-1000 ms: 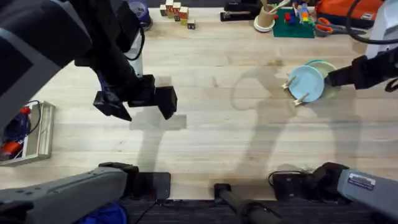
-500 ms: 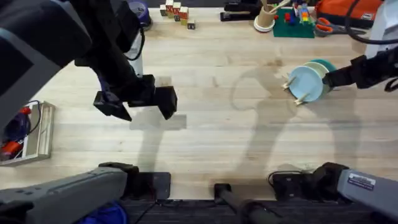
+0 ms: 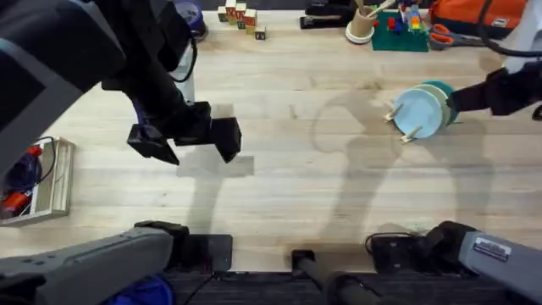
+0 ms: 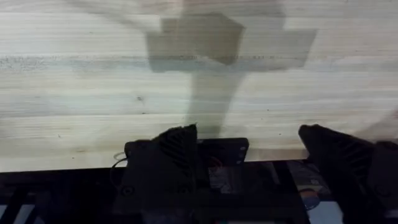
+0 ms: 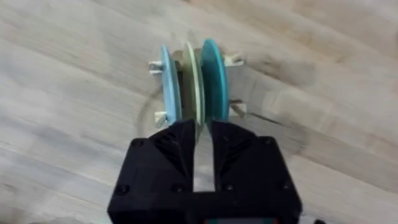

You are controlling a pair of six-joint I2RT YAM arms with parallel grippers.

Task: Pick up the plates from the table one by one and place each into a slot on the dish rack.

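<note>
Placing step of the task, by the look of it: blue plate [image 3: 414,113], cream plate [image 5: 193,74] and teal plate [image 5: 211,71] all standing on edge in the rack [image 5: 155,65], at the right middle of the overhead frame, with no plate in view lying flat on the table [image 3: 296,169]. Right gripper [image 5: 200,134] just at the cream plate's rim; cannot tell whether clamped on it or free. Next move, probably: letting go if needed, then backing off straight, without tipping the small rack. Left gripper [image 4: 249,155] spread wide, holding nothing, hanging over bare wood at centre left. Pale planks with visible grain. Along the upper edge, blocks [image 3: 239,13], a cup [image 3: 362,24] and scissors [image 3: 440,35].
</note>
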